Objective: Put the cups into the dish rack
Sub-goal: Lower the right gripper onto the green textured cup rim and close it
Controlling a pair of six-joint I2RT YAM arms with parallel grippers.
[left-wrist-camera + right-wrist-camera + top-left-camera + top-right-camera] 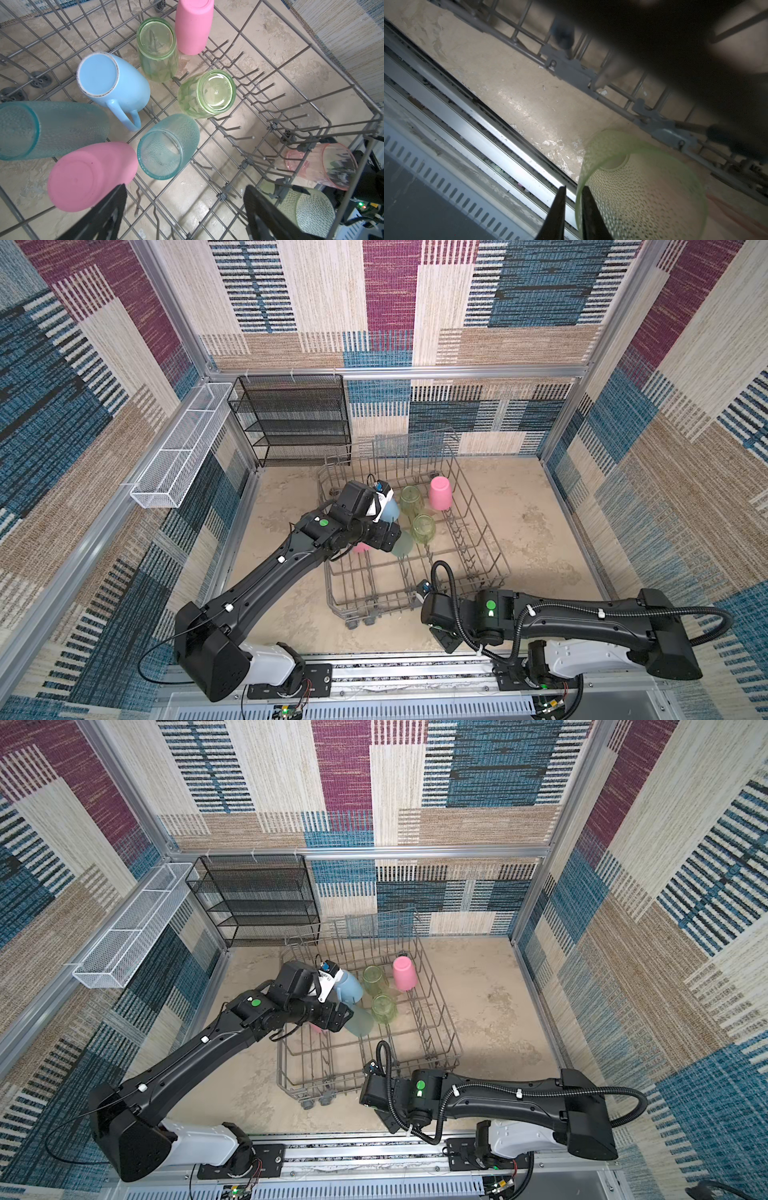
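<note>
The grey wire dish rack (482, 514) stands mid-table. Upside down inside it are several cups: a light-blue mug (116, 83), two pink cups (193, 27) (89, 176), two yellow-green ones (158, 47) (207, 93) and two teal ones (168, 145) (52, 128). My left gripper (186, 188) hangs open above them, holding nothing. Outside the rack's front corner lie a pink-orange cup (324, 166) and a dimpled yellow-green cup (643, 197). My right gripper (573, 188) has one finger inside and one outside this cup's rim, nearly together.
A black mesh shelf unit (291, 418) stands at the back left and a long white mesh basket (183, 448) hangs on the left wall. An aluminium rail (488, 133) runs close in front of the right gripper. The right arm (490, 614) lies low along the front edge.
</note>
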